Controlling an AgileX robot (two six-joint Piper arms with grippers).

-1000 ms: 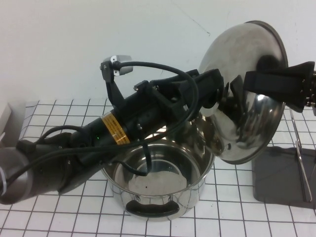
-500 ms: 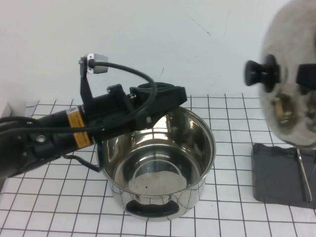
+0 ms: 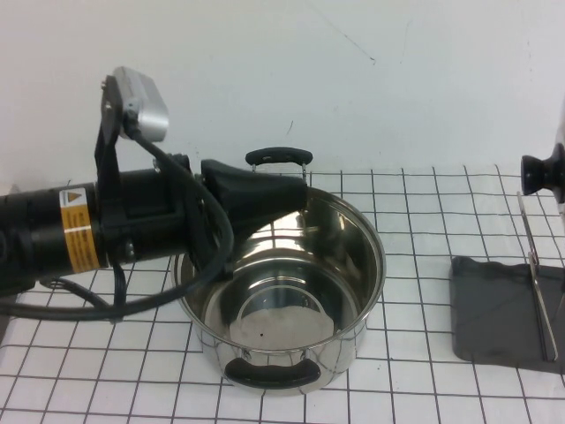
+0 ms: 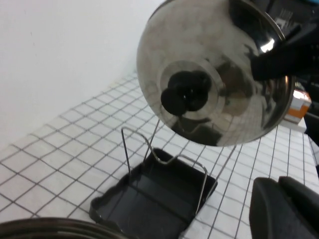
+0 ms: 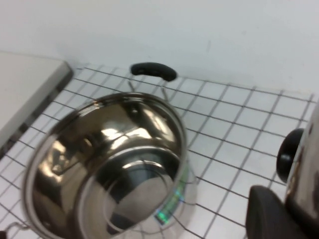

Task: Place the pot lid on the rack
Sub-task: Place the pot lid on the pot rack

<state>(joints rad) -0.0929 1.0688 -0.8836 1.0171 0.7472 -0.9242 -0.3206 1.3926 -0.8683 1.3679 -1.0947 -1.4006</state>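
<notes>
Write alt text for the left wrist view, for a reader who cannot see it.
A shiny pot lid with a black knob, gripped at its rim by the right tool, hangs above the wire rack on a gridded table. The left tool shows nearby.

We see a plain white wall (image 3: 291,79) at twelve o'clock behind a white bench (image 3: 415,362) ruled with black grid lines.

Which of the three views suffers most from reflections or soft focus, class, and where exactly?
Left wrist view: the pot lid, held above the rack, mirrors dark arm parts; the left pincer is a blurred dark shape. Right wrist view: soft overall, glare streaks inside the pot; the right pincer is blurred. High view: sharpest.
</notes>
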